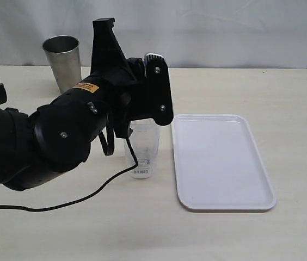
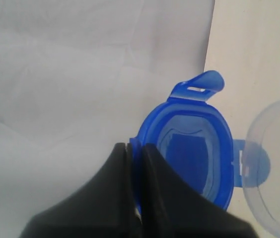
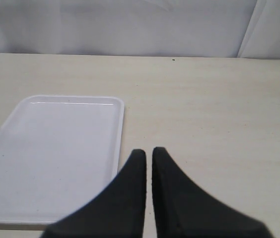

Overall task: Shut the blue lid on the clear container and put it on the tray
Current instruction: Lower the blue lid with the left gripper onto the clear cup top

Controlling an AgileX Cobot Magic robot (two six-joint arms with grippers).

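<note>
Left gripper (image 2: 132,146): fingers pressed together on the rim of the blue lid (image 2: 189,148), which is held near the open mouth of the clear container (image 1: 142,149).
Clear container: stood upright on the table (image 1: 284,98), just beside the tray (image 1: 221,163).
Right gripper (image 3: 149,151): pressed together, nothing pinched, held beside the tray.
Steel cup (image 1: 62,60): stood behind, well apart.

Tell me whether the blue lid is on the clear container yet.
Off. The left gripper pinches the blue lid by its rim, beside the clear container's open mouth, not seated on it.
</note>
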